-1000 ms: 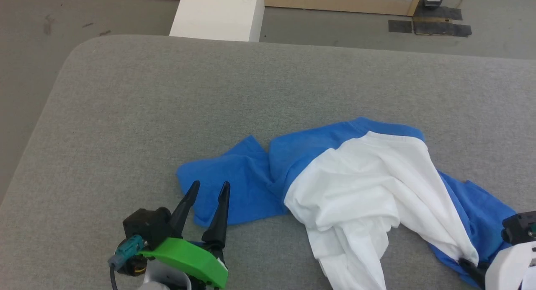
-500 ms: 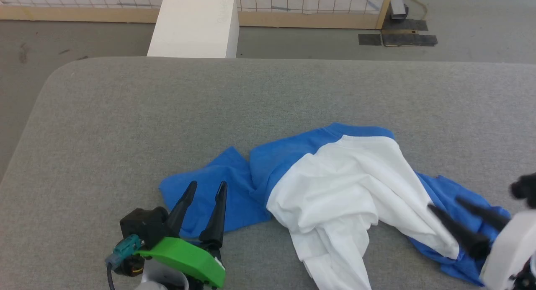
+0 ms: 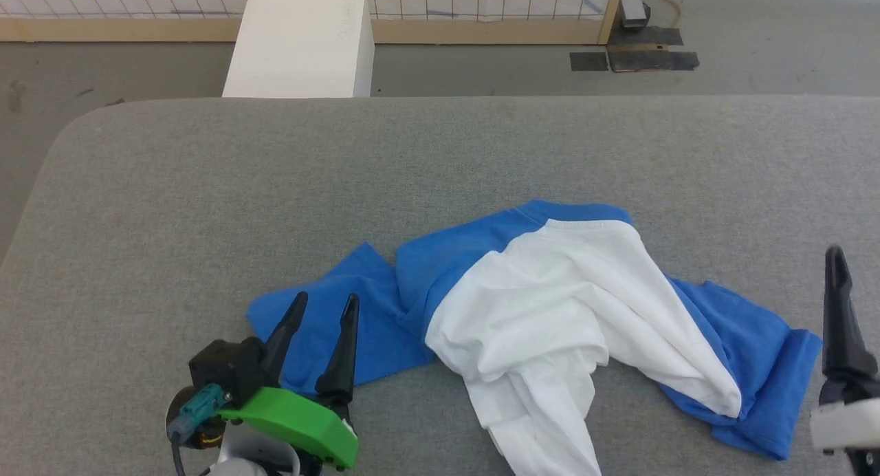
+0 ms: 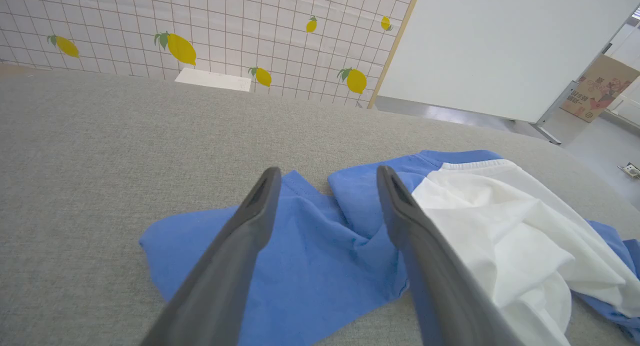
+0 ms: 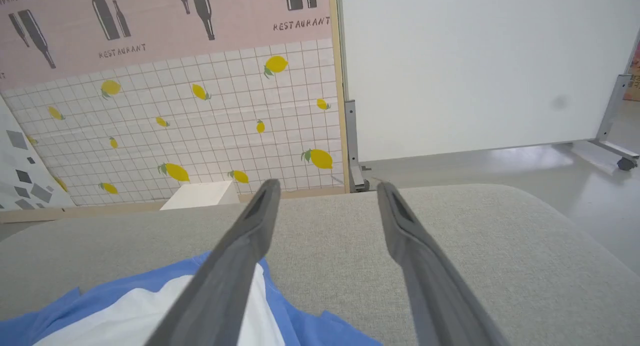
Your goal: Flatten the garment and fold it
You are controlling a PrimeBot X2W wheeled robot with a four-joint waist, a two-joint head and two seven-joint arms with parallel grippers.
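Observation:
The garment (image 3: 550, 311), a T-shirt with a white body and royal-blue sleeves, lies crumpled on the grey padded table (image 3: 275, 187). One blue sleeve spreads left, the other bunches at the right, and the white body trails toward the near edge. My left gripper (image 3: 322, 309) hovers open over the left sleeve (image 4: 300, 246), holding nothing. My right gripper (image 5: 325, 191) is open and empty, lifted off the cloth just right of the right sleeve (image 3: 756, 366); one of its dark fingers (image 3: 840, 311) shows at the right edge of the head view.
A white box (image 3: 299, 42) stands on the floor beyond the table's far edge. Behind it runs a lemon-patterned tiled panel (image 4: 200, 31) with a wooden frame, and a white board (image 5: 475, 61) stands to the right. Bare table surface stretches behind and left of the shirt.
My right gripper let go of the right sleeve, opened and rose clear to the right. The sleeve dropped flatter onto the table. The head camera tilted, shifting the whole picture down and left.

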